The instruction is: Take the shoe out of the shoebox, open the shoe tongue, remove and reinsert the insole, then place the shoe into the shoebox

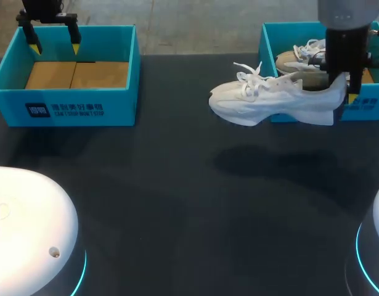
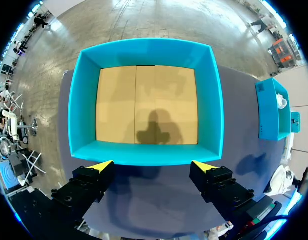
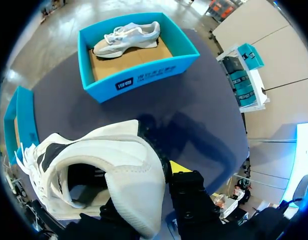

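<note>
White shoe [image 1: 272, 102] hangs above the bench [image 1: 177, 203], its heel clamped in the right end effector [image 1: 345, 92], probably so the tongue faces free; the left end effector [image 2: 152, 170] hovers wide open, holding nothing, over the empty shoebox [image 2: 143, 152].

In your head view, the lifted white shoe [image 1: 272, 102] and your right arm [image 1: 344, 37] cover much of the right shoebox [image 1: 281, 34], whose far end runs off the picture's edge. The second shoe [image 1: 300, 58] inside it shows only in part. Your right gripper [image 1: 343, 91] shows one yellow fingertip [image 3: 178, 167] beside the heel in the right wrist view, the other finger hidden by the shoe, and your left arm [image 1: 47, 7] is cut off at the head view's top edge, just above the left gripper [image 1: 53, 40].
</note>
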Controlling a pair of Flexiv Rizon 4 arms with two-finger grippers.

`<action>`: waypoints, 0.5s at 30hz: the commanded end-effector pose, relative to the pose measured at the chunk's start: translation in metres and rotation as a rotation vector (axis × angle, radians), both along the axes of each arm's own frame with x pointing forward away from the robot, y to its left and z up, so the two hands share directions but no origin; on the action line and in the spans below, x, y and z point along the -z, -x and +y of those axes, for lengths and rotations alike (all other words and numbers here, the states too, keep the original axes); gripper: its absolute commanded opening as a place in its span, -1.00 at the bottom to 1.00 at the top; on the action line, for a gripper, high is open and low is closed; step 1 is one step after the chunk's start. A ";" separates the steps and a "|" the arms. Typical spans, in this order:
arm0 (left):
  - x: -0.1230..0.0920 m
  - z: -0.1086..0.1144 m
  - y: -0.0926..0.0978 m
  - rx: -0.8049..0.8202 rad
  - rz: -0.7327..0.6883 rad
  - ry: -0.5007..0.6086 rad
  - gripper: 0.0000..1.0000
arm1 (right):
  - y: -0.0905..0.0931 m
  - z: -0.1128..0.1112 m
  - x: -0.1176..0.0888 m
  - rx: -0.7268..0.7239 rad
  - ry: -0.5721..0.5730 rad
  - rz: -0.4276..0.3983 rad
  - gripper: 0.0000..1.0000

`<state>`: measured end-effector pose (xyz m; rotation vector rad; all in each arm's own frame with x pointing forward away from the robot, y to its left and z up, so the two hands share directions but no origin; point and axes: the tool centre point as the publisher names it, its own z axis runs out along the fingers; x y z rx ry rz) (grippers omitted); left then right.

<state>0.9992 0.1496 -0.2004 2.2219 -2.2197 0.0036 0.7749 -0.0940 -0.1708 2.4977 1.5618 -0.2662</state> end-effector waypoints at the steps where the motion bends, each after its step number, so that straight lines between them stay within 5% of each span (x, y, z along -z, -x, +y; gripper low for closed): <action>1: 0.000 0.000 0.000 0.000 0.001 -0.001 1.00 | -0.001 0.000 -0.001 0.000 -0.001 0.001 -1.00; 15: 0.000 0.000 0.000 0.000 0.001 -0.001 1.00 | 0.036 0.063 0.037 -0.002 0.021 0.005 -1.00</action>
